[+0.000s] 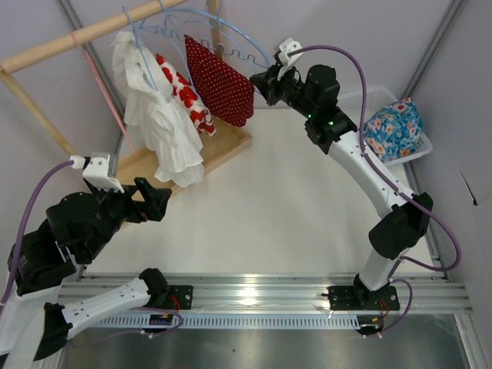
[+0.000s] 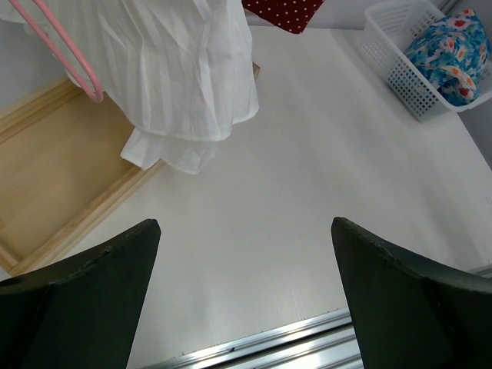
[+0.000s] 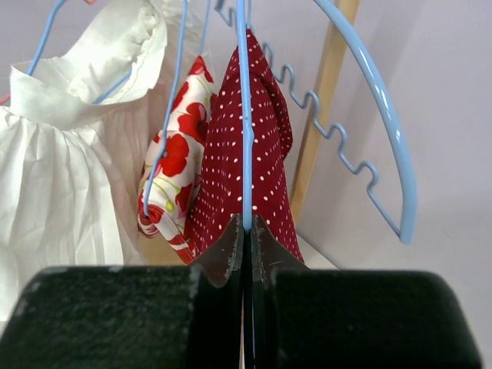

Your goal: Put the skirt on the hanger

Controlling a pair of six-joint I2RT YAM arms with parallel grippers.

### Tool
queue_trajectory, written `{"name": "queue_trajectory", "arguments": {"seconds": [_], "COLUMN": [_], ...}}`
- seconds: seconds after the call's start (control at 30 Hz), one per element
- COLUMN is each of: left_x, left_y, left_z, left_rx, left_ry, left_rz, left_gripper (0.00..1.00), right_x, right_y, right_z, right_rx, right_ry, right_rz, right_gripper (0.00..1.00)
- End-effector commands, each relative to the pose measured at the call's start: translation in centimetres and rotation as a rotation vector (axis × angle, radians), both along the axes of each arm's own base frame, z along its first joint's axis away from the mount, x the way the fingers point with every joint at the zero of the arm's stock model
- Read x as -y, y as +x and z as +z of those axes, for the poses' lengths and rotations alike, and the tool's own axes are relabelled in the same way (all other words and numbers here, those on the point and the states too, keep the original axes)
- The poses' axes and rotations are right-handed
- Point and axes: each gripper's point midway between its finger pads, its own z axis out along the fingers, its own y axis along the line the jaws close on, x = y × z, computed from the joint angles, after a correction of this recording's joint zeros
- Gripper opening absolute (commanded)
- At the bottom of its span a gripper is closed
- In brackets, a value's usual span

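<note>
The dark red polka-dot skirt [image 1: 219, 81] hangs draped over the thin pale-blue hanger [image 3: 246, 115] up at the wooden rail, to the right of the other garments. In the right wrist view the skirt [image 3: 231, 169] falls on both sides of the hanger's thin bar. My right gripper [image 1: 260, 83] is at the skirt's right edge, and in its own view [image 3: 246, 227] it is shut on that bar. My left gripper [image 1: 161, 198] is open and empty, high over the table [image 2: 244, 223], well in front of the rack. The skirt's hem [image 2: 284, 11] shows at the top of its view.
A white dress [image 1: 157, 123] and a white cloth with red blotches [image 1: 188, 96] hang left of the skirt on the wooden rail [image 1: 77, 36]. A bigger blue hanger with a wavy bar [image 3: 377, 100] is to the right. A pink hanger [image 2: 65, 46], the rack's wooden base [image 1: 223, 150] and a white basket [image 1: 419, 150] with a blue floral garment [image 1: 393, 127] are nearby.
</note>
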Motion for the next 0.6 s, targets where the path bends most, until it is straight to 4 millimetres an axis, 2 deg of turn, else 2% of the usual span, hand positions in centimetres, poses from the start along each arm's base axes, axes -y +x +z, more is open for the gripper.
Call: {"name": "queue_trajectory", "arguments": {"seconds": [0.0, 0.3, 0.33, 0.43, 0.5, 0.53, 0.57], "left_x": [0.3, -0.5, -0.5, -0.5, -0.6, -0.6, -0.7], "left_y": [0.1, -0.2, -0.3, -0.2, -0.3, -0.3, -0.3], "left_z": [0.6, 0.4, 0.4, 0.3, 0.2, 0.3, 0.2], "left_rx": [0.021, 0.017, 0.018, 0.015, 0.016, 0.015, 0.013], "left_ry": [-0.020, -0.023, -0.024, -0.021, -0.023, -0.024, -0.027], "left_rz": [-0.010, 0.009, 0.009, 0.011, 0.014, 0.015, 0.016], "left_gripper": [0.99, 0.99, 0.99, 1.00, 0.99, 1.00, 1.00], "right_x": [-0.3, -0.8, -1.0, -1.9, -2.0, -2.7, -2.6], "right_y": [-1.7, -1.4, -1.1, 0.0, 1.1, 1.8, 2.1], "right_z": [5.8, 5.1, 5.4, 4.7, 3.8, 2.9, 3.3], "right_rx": [0.148, 0.162, 0.167, 0.129, 0.091, 0.072, 0.078], "right_ry": [0.058, 0.071, 0.069, 0.045, 0.029, 0.017, 0.009], "right_rz": [0.059, 0.064, 0.066, 0.071, 0.037, 0.024, 0.002], "right_gripper": [0.00, 0.00, 0.00, 0.00, 0.00, 0.00, 0.00]}}
